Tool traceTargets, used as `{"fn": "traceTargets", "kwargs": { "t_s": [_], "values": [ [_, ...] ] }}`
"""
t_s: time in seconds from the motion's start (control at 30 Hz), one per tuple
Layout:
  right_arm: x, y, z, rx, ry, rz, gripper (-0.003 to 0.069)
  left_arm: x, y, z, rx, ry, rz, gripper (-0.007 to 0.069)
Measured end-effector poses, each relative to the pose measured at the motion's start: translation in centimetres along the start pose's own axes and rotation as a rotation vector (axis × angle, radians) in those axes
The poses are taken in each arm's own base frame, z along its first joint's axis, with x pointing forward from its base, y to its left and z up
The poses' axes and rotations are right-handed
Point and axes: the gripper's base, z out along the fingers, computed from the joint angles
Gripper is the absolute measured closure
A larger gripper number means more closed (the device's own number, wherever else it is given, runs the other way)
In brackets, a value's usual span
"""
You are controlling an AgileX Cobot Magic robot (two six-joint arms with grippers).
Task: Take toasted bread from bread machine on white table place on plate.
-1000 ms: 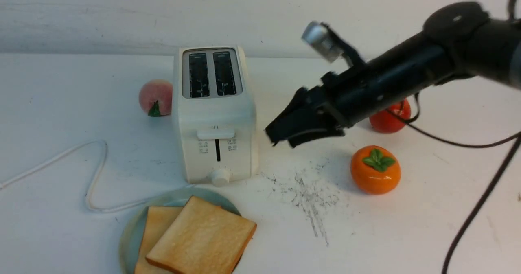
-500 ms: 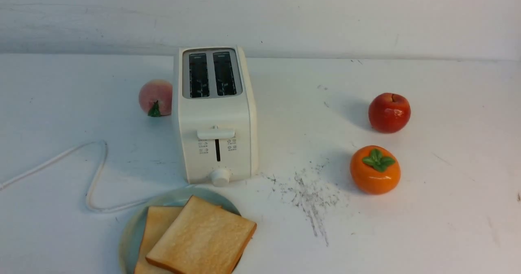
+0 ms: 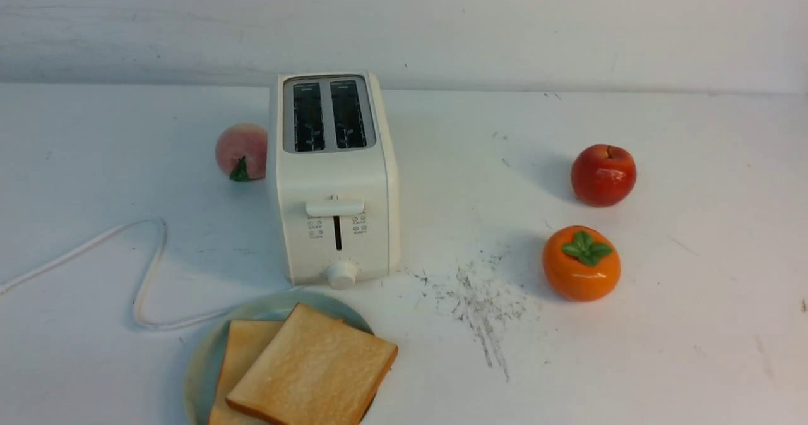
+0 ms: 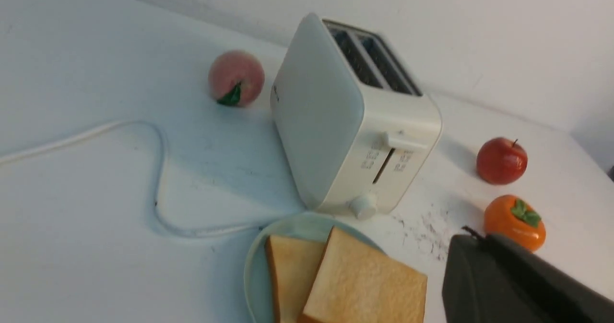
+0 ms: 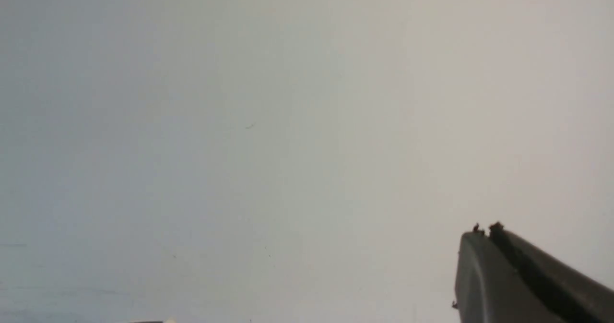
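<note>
"Where is the toast?"
"Two overlapping slices lie on the plate, near the tabletop's front edge."
"And the grippers?"
"Left and right are both closed, holding nothing."

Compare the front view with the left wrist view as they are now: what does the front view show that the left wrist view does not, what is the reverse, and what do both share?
Only the front view: the whole patch of dark scuffs on the tabletop.

Only the left wrist view: the left gripper, shut, and the toaster's broad left side face-on.

Both: the two-slot toaster, two toast slices overlapping on the plate, the white cord, peach, red apple and persimmon.
</note>
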Motion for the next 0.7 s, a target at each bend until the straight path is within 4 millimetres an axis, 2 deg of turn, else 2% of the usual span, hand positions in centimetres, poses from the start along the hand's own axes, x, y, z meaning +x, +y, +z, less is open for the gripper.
{"fn": "traceTargets", "kwargs": {
  "t_s": [0.17,0.7],
  "values": [
    [1.6,-0.2,-0.4,0.010,-0.017,0.002,0.0655,-0.1,0.0,0.0,0.003,-0.011,0.000,0.0638],
    [2.2,-0.3,-0.8,0.011,-0.025,0.003,0.0637,-0.1,0.0,0.0,0.003,-0.010,0.000,0.0631]
  ]
}}
